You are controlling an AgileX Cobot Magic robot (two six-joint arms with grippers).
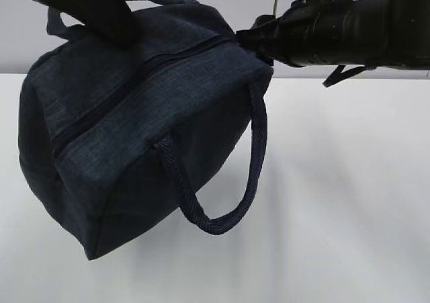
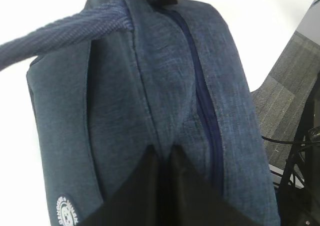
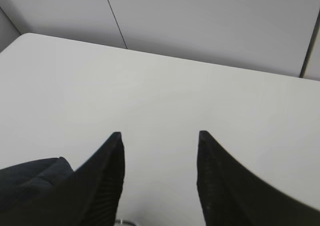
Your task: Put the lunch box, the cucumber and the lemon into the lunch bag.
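The dark navy lunch bag [image 1: 134, 135] fills the left of the exterior view, tilted, with its zipper [image 1: 134, 81] closed along the top. My left gripper [image 2: 162, 153] is shut on a fold of the bag's fabric beside the zipper [image 2: 202, 105]; in the exterior view it [image 1: 124, 33] comes down onto the bag's upper left. My right gripper [image 3: 160, 133] stands open with only bare table between its fingers, and in the exterior view it [image 1: 259, 41] sits at the bag's right end. The lunch box, the cucumber and the lemon are out of view.
One loop handle [image 1: 252, 155] hangs down the bag's front; the other [image 2: 60, 33] crosses the left wrist view. A white emblem [image 2: 67, 212] marks the bag's side. The white table [image 1: 349, 195] spreads to the right. Floor and cables [image 2: 295, 151] lie past the table's edge.
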